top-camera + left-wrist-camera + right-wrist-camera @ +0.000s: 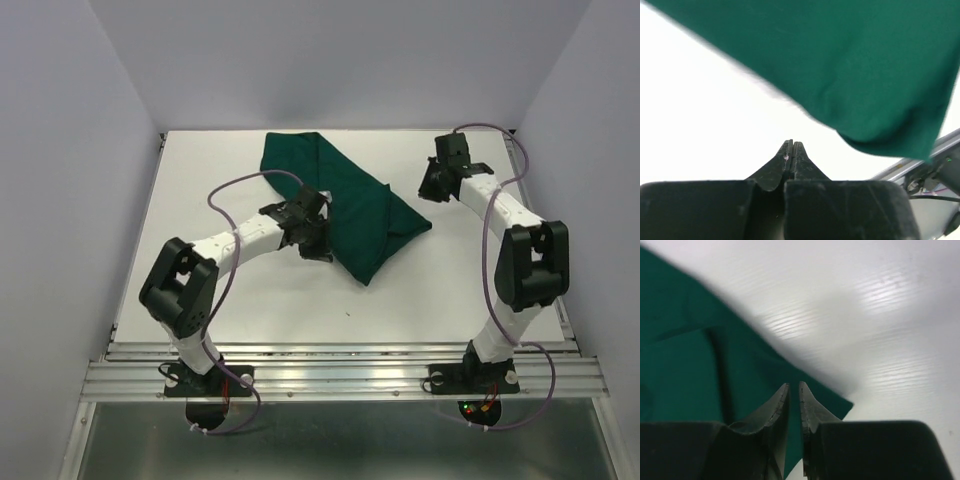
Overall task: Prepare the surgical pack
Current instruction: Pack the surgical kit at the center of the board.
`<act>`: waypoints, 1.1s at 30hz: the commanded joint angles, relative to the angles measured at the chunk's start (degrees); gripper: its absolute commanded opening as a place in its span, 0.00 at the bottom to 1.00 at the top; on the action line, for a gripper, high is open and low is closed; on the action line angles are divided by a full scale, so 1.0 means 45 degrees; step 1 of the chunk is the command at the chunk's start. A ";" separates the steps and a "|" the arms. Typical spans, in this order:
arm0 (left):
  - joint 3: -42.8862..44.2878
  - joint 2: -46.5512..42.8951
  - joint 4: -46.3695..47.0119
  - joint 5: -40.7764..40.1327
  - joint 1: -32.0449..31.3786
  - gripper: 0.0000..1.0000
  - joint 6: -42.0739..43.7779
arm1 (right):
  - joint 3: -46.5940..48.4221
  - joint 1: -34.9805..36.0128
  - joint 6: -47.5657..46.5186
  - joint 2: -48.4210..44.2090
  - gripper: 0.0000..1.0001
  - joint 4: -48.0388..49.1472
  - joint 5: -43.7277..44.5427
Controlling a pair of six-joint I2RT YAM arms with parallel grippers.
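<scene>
One white table (200, 300) fills the top view, and on its far middle lies the dark green cloth drape (345, 205). It is folded into a long bundle running diagonally from the back toward the right. No tray, instruments or packets show outside the folds.

The left arm (240, 240) reaches in from the near left to the drape's left edge. The right arm (500, 210) stretches up the right side and ends just beyond the drape's right-hand corner.

The left gripper (791, 148) is fully closed, with its two fingers pressed flat against each other and nothing between them. In its wrist view the tips sit over bare table. The blurred edge of the green fabric lies just beyond them and does not touch them.

The right gripper (794, 390) stands open by only a narrow slit and grips nothing. In its wrist view the pointed corner of the drape lies behind the fingertips. Whether the tips touch the fabric cannot be told.
</scene>
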 commanded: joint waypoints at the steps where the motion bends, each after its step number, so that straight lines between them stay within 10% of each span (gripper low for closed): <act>1: 0.0487 -0.2095 -0.1152 -0.0378 0.1987 0.00 0.0969 | -0.0529 0.0766 0.0354 -0.1987 0.18 0.1231 -0.2335; 12: 0.2456 -0.0403 -0.1114 -0.0515 0.5115 0.03 0.1283 | -0.4747 0.4262 0.2578 -0.4975 0.18 0.3144 -0.5248; 20: 0.3590 0.1319 -0.0626 -0.0300 0.5760 0.50 0.0814 | -0.7112 0.4500 0.2739 -0.4667 0.15 0.3226 -0.3750; 33: 0.4902 0.3139 -0.0003 -0.0009 0.6112 0.45 0.0775 | -0.6001 0.4500 0.2153 -0.4723 0.13 0.1938 -0.2203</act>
